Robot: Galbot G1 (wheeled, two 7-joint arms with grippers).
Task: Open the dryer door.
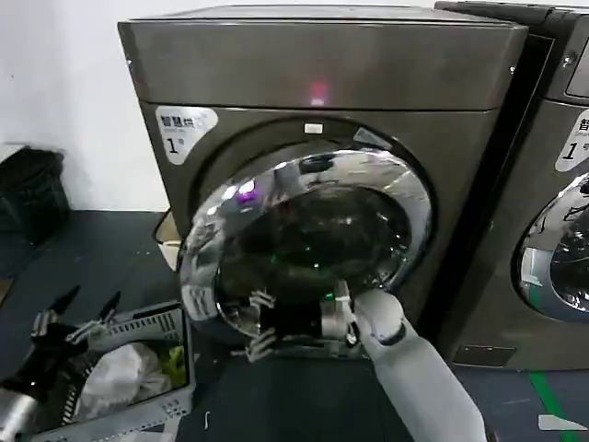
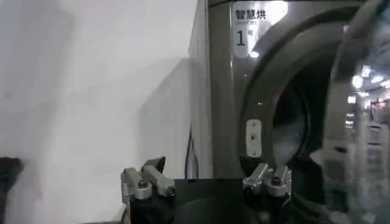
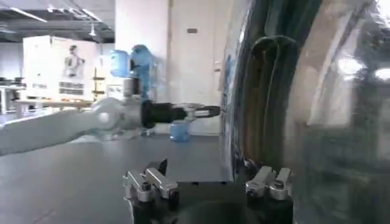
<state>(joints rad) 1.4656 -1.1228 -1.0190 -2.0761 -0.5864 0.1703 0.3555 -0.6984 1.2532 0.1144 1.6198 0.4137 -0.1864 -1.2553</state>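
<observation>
The right gripper (image 1: 256,324) is stretched out from its grey forearm with its fingers spread wide, holding nothing. They straddle the lower edge of the dryer door (image 1: 308,244), one fingertip above the rim and one below. That placing looks deliberate: with the rim between the fingers, the arm can lever the door along its swing without having to clamp the slippery chrome. In the right wrist view the open fingers (image 3: 146,182) frame the curved chrome edge (image 3: 317,109) just ahead of them.

The door itself is directly ahead of and above the right gripper, already swung partway off the front of the dryer (image 1: 322,83). It is a large round porthole with a broad mirror-bright chrome rim and dark tinted glass in the middle. It is tilted enough that the room's lights glint across it.

Well off to that gripper's left, the left gripper (image 1: 87,308) waits with dark fingers apart, above a grey basket (image 1: 138,405) of laundry. Its wrist view looks past its open fingers (image 2: 143,182) into the gap behind the door, where the dark drum opening (image 2: 292,115) shows. Farthest back, a pink light (image 1: 317,92) and the white "1" sticker (image 1: 184,129) mark the bronze-grey front.
</observation>
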